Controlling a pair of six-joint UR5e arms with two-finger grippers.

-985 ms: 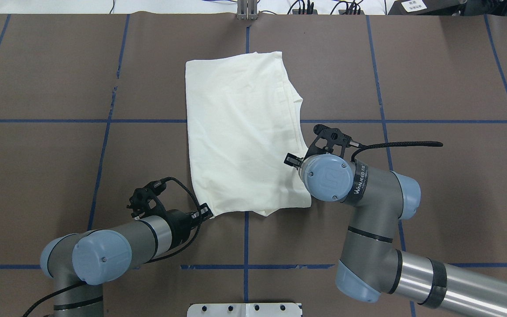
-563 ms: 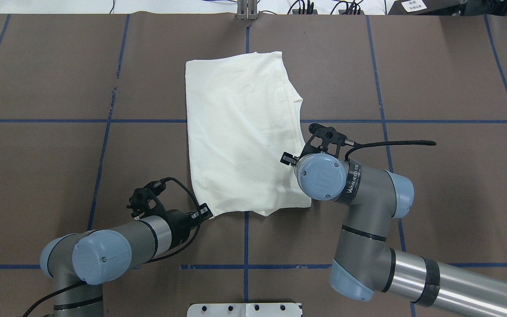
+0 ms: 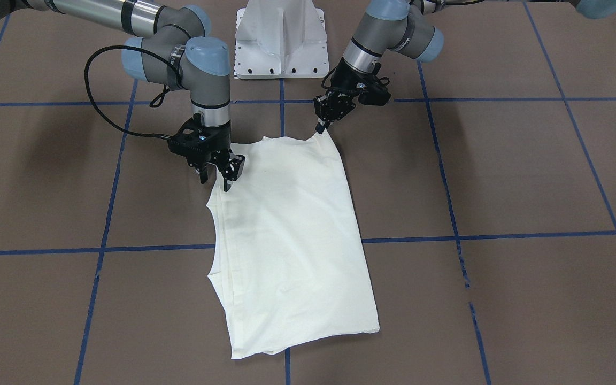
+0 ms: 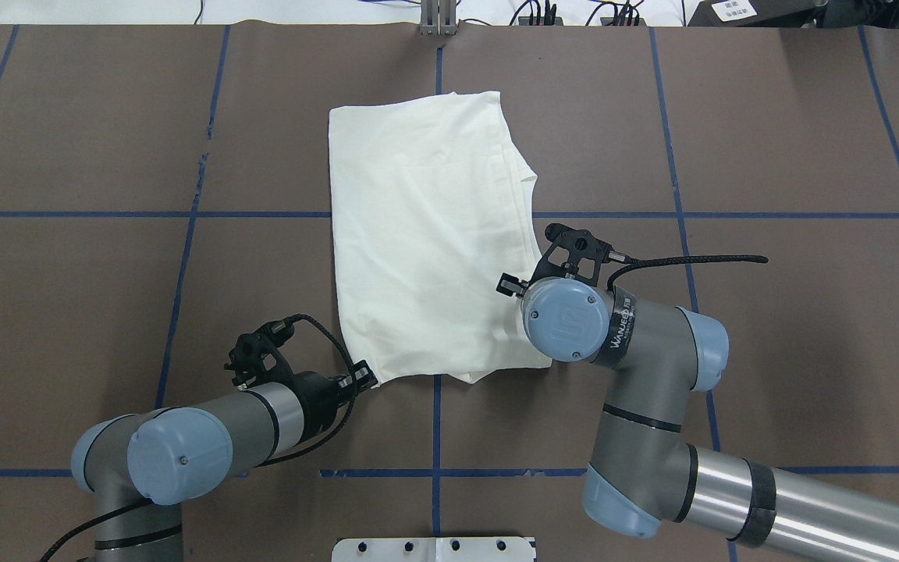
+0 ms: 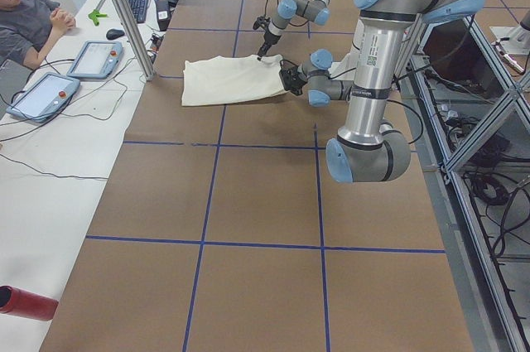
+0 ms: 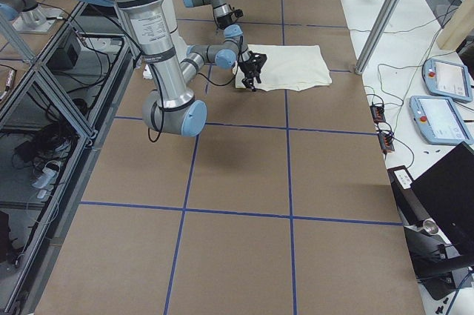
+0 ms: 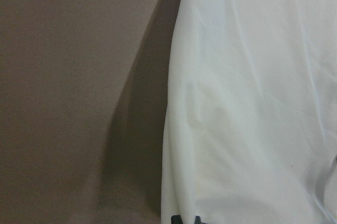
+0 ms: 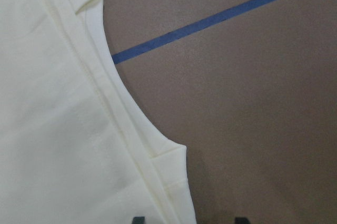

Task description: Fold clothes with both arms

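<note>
The cream shirt (image 4: 418, 234) lies folded into a long strip on the brown table, plain side up; its cat graphic is hidden. My left gripper (image 3: 321, 126) is shut on the strip's near corner on my left, low over the table; the left wrist view shows the cloth (image 7: 253, 103) running into the closed fingertips (image 7: 185, 220). My right gripper (image 3: 217, 179) is open and points down at the strip's edge on my right. In the right wrist view its two fingertips (image 8: 138, 220) stand apart, with the hemmed edge (image 8: 158, 166) between them.
The white pedestal base (image 3: 281, 37) stands behind both grippers at my edge of the table. Blue tape lines (image 3: 500, 235) cross the brown surface. In the exterior left view an operator (image 5: 29, 21) sits at the far side table with tablets.
My right arm has shifted a little to the left, toward the shirt's edge. My left arm and the shirt have not moved.
</note>
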